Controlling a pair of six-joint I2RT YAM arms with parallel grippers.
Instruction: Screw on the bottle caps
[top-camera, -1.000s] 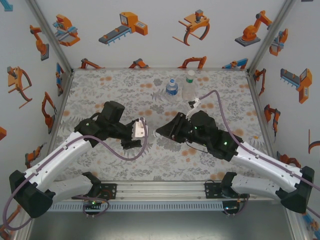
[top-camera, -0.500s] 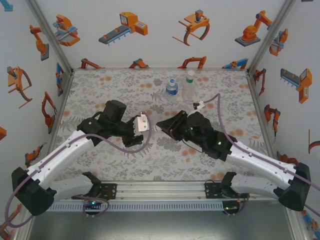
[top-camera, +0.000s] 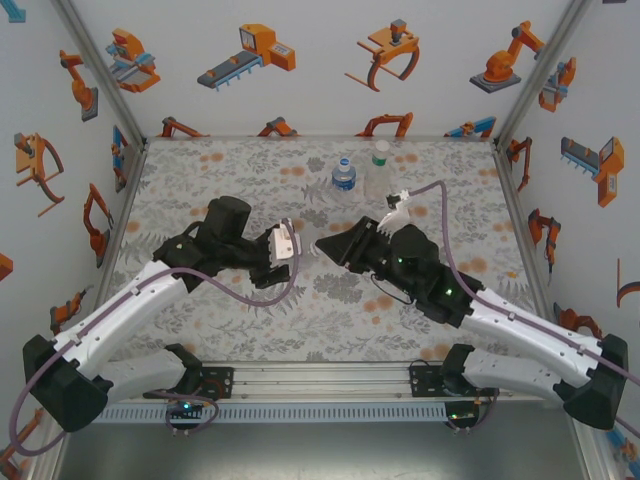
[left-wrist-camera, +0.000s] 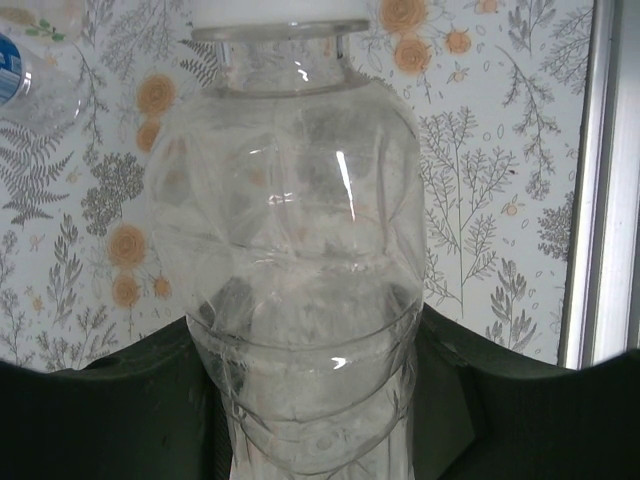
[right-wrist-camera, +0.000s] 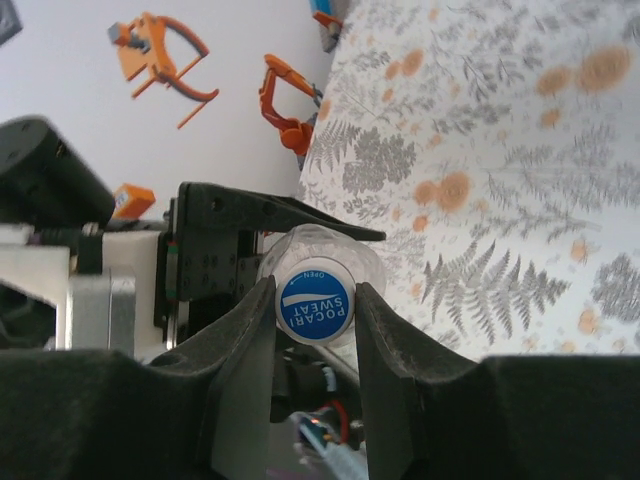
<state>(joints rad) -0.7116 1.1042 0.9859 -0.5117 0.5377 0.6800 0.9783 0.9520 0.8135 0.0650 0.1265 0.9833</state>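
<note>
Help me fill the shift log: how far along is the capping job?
Done: the blue-label bottle and pale bottle at the back look capped. In hand: left gripper holds the clear bottle, right gripper pinches its cap. Left: probably just tightening this last one.

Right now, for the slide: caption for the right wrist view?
Right gripper, jaws closed on the blue-topped cap of the clear bottle that the left gripper holds.

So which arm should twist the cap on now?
Right. The right fingers pinch the cap on the neck of the clear bottle, so that arm likely only needs to turn. The left fingers are busy gripping that bottle's body, holding it steady.
</note>
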